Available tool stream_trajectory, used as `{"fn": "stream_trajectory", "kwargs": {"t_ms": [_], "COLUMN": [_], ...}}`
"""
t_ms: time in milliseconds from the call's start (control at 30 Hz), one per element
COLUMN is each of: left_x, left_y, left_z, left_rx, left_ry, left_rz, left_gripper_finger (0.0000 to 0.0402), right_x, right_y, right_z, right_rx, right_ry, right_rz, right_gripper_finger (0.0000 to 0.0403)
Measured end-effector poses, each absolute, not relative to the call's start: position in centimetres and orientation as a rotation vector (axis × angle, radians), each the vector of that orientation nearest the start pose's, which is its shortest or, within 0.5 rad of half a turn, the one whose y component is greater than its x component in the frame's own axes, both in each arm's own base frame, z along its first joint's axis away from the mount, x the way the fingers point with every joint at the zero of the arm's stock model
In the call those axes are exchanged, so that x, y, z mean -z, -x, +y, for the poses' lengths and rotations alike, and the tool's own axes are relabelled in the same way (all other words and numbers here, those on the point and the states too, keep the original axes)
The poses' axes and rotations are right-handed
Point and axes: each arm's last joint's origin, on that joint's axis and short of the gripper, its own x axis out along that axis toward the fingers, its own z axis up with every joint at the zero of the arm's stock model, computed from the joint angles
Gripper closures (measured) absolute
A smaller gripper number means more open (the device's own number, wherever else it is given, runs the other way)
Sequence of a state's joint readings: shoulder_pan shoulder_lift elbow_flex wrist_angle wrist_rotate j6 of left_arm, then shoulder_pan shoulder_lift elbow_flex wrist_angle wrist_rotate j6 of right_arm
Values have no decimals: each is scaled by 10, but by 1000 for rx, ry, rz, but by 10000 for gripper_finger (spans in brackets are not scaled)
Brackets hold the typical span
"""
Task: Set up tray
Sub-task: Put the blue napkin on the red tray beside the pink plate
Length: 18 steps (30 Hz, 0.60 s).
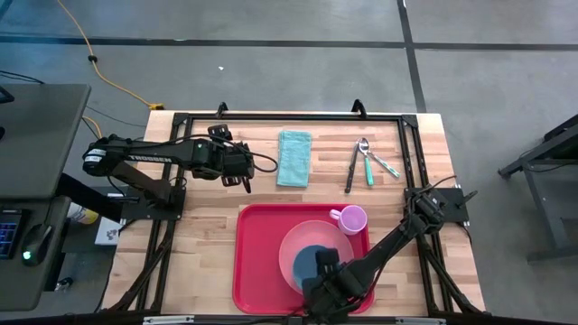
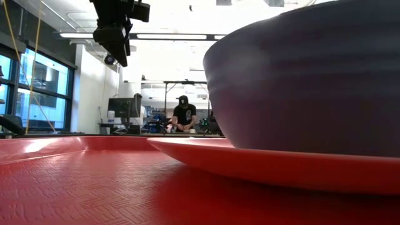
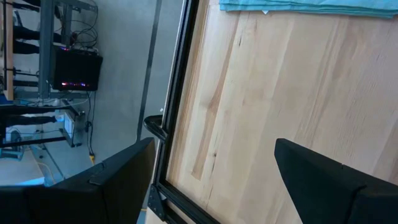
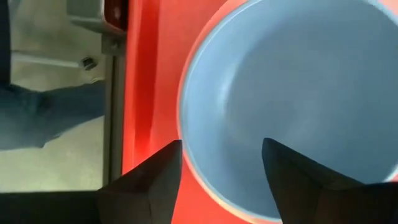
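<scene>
Tray [image 1: 257, 262], bright red, sitting at six o'clock on the wooden table [image 1: 208, 235], already carrying three dishes. Holding a round pink plate [image 1: 293, 244] near centre, with a blue bowl [image 1: 312, 257] on the plate and a pink mug [image 1: 353, 218] at the plate's two o'clock, inside the tray's far right corner.

Still lying off the tray, toward twelve o'clock: a folded teal cloth [image 1: 294, 158], and at roughly one o'clock a group of cutlery [image 1: 366, 162], a spoon among it with dark and green handles alongside. Judging from this, sitting somewhere past halfway, with the dishes placed and the cloth and cutlery probably left to bring over.

Right gripper [image 4: 221, 168] hovering at the blue bowl's near edge, at the tray's six o'clock. Fingers spread apart, straddling the bowl's rim as seen from the wrist, one outside and one over the pale blue inside; not clearly pressing on it, holding nothing.

Left gripper [image 3: 211, 180] hanging over bare wood at about ten o'clock from the tray, just beside the cloth. Fingers wide apart, empty, touching nothing.

Showing in the background, across the room in the low view, a person [image 2: 185, 115] at a desk.
</scene>
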<state>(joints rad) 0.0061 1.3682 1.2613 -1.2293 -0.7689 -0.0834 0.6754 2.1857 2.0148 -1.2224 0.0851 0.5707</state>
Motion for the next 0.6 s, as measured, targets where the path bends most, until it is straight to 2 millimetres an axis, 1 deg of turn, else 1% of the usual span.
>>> {"fn": "stream_trajectory", "kwargs": {"t_ms": [167, 267, 433, 600], "left_x": [-310, -310, -310, -310], "left_y": [-237, -237, -237, -237], "left_z": [22, 22, 22, 22], "left_rx": [-704, -704, -704, -704], "left_ry": [-440, -440, -440, -440], "left_rz": [1235, 1235, 1235, 1235], "left_gripper_finger": [39, 39, 39, 39], "right_x": [-242, -251, -281, -323], "right_y": [-345, -342, -334, -319], "right_z": [274, 272, 264, 246], "right_rx": [-139, -154, -151, -96], "right_ry": [42, 39, 41, 107], "right_rz": [1393, 1374, 1284, 1135], "right_gripper_finger": [201, 201, 201, 201]}}
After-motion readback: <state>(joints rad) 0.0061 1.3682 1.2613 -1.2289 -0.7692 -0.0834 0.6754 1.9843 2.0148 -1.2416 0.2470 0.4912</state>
